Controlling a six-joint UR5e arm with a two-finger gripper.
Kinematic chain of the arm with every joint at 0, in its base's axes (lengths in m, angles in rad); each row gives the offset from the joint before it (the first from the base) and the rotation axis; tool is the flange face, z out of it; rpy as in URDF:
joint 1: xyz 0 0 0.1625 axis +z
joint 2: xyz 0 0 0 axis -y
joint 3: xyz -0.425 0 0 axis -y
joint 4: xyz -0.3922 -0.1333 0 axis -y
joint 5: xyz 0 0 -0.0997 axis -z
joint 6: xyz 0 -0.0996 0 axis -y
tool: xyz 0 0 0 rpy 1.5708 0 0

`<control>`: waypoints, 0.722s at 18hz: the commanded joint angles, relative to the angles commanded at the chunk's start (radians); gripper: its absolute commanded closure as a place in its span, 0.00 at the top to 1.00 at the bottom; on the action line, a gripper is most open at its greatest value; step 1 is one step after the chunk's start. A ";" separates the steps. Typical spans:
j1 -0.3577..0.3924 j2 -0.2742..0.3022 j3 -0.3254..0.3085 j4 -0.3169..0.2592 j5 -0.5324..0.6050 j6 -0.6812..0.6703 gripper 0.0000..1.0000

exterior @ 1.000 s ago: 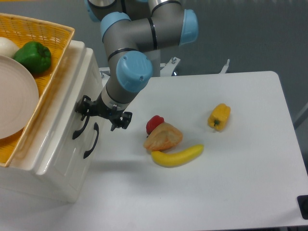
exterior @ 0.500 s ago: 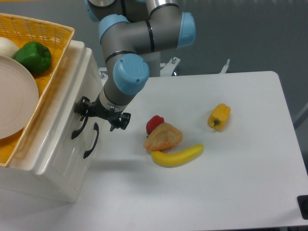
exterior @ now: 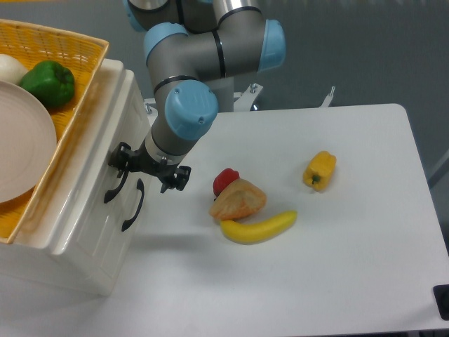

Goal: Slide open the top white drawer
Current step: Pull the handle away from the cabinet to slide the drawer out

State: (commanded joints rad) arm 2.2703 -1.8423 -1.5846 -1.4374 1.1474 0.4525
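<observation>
The top white drawer (exterior: 97, 172) sits flush in the white cabinet (exterior: 70, 239) at the left, and its curved black handle (exterior: 113, 188) is the upper of two. My gripper (exterior: 149, 168) hangs in front of the cabinet face, level with that handle's upper end. Its black fingers (exterior: 121, 156) are spread wide, so it is open, with one fingertip close against the drawer front above the handle. I cannot tell whether it touches the handle. The lower drawer's handle (exterior: 133, 205) lies just below the gripper.
A yellow woven basket (exterior: 84, 77) on the cabinet top holds a plate (exterior: 21, 147) and a green pepper (exterior: 48, 83). On the table lie a red item (exterior: 225, 179), a pastry (exterior: 239, 199), a banana (exterior: 258, 227) and a yellow pepper (exterior: 320, 170).
The gripper has crept a few pixels left toward the cabinet front. The top drawer has moved in slightly with it.
</observation>
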 joint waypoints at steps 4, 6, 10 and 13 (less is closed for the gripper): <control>0.006 0.000 0.003 0.000 0.000 0.002 1.00; 0.009 0.000 0.003 0.000 0.000 0.018 1.00; 0.018 0.000 0.003 0.000 0.000 0.021 1.00; 0.021 -0.002 0.003 0.000 0.029 0.023 1.00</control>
State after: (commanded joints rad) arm 2.2918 -1.8438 -1.5815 -1.4373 1.1765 0.4755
